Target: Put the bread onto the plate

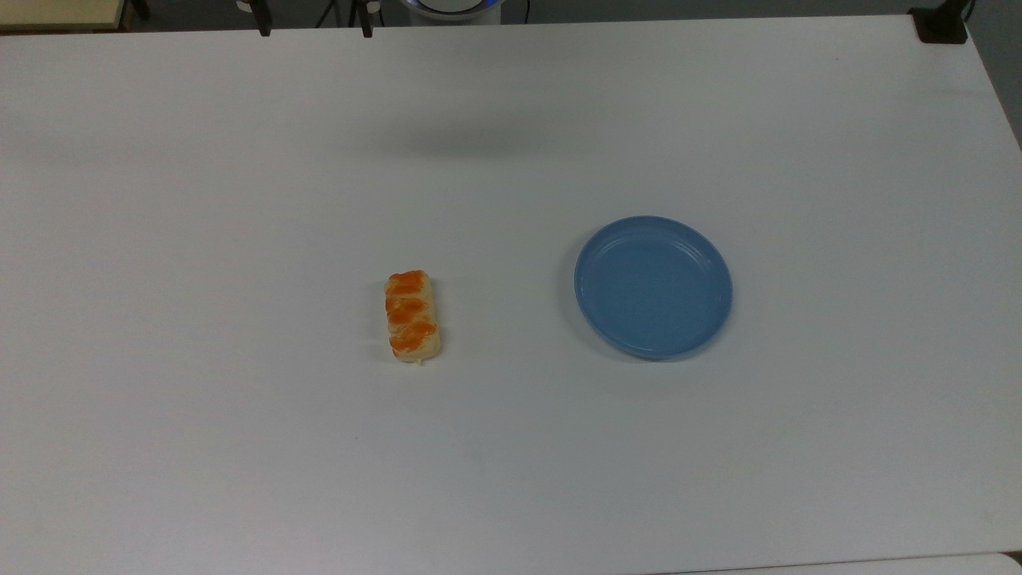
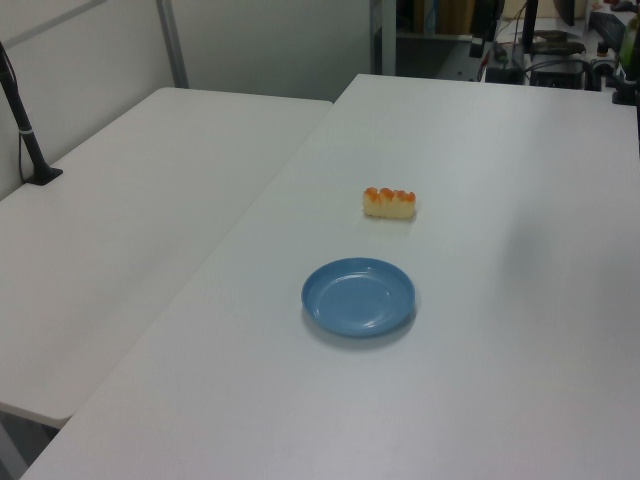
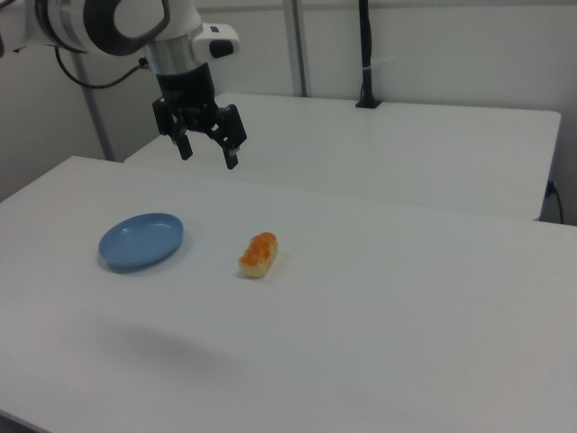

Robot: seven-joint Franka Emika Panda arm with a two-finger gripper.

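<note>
The scene is evenly and brightly lit from overhead, and the white table (image 1: 239, 447) is rendered pale grey-blue with a mild cool cast in the top view. Only soft shadows are cast: a thin dark edge is seen beside the bread (image 1: 413, 316) and under the plate (image 1: 653, 287), and diffuse grey smudges are seen on the table in the top view's upper middle and in the right view's lower left. No hard glare is seen, only a faint sheen on the plate, and fine detail is softened throughout, with slight blur in the left view's far background.

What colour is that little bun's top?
The bread is pale yellow with three glossy orange-brown patches along its top, clearest in the top view.
</note>
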